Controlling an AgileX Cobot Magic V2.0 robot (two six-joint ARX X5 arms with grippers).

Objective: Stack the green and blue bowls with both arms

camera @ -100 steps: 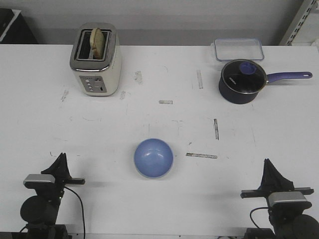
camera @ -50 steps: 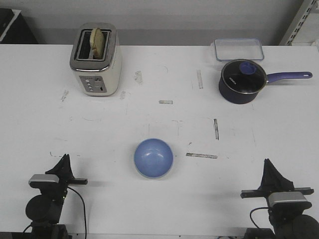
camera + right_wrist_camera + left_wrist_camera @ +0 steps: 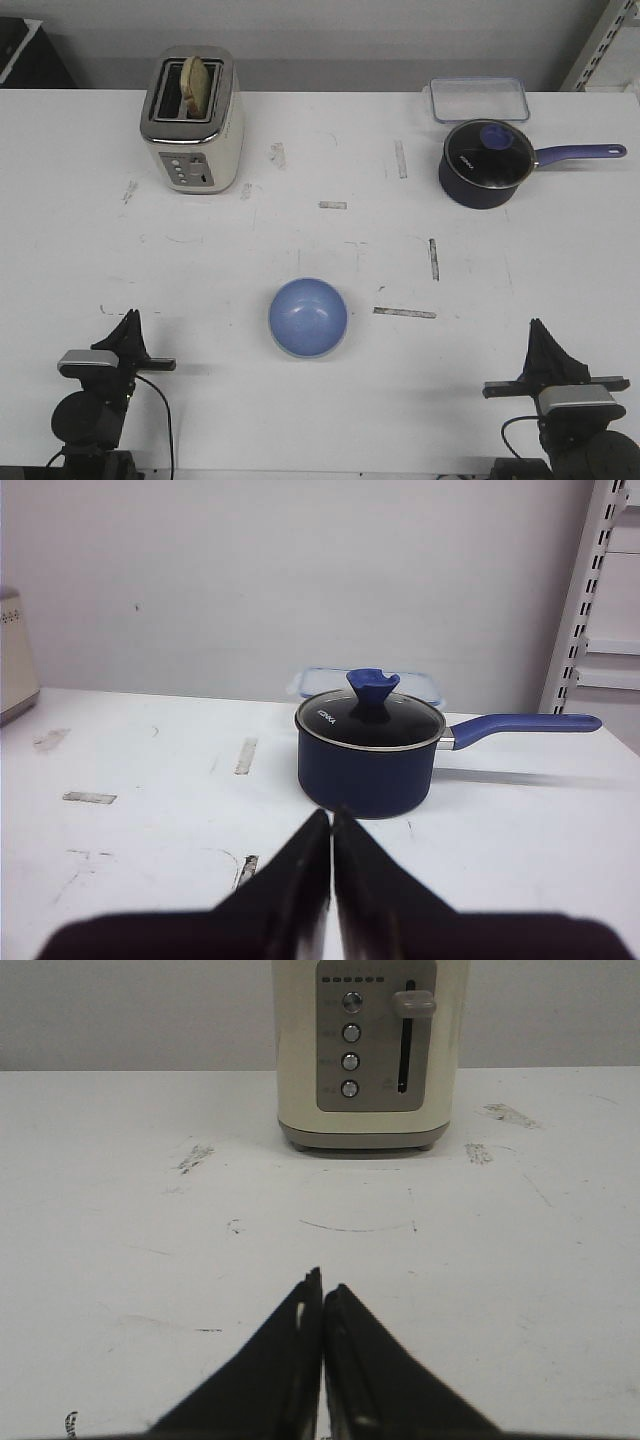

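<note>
Near the middle of the table's front half sits the blue bowl (image 3: 308, 317), upright with its mouth up, alone on the bare white table (image 3: 300, 420). No green rim shows around or beside it in the front view, so whether the green bowl lies beneath it or is absent I cannot tell. Being round, the bowl offers no long axis; approach direction is free.

Both arms are parked at the front edge, one toward each front corner. The left gripper (image 3: 128, 322) lies toward the front-left corner and the right gripper (image 3: 541, 330) toward the front-right; the bowl lies between them, forward and inward of each, and looks a little nearer the left one. Neither wrist view shows the bowl: the left gripper (image 3: 322, 1295) faces the toaster (image 3: 370, 1050) at the back left, the right gripper (image 3: 332, 825) the dark saucepan (image 3: 370, 750) at the back right.

Each pair of jaws is pressed together tip to tip, with nothing between them, touching nothing.
</note>
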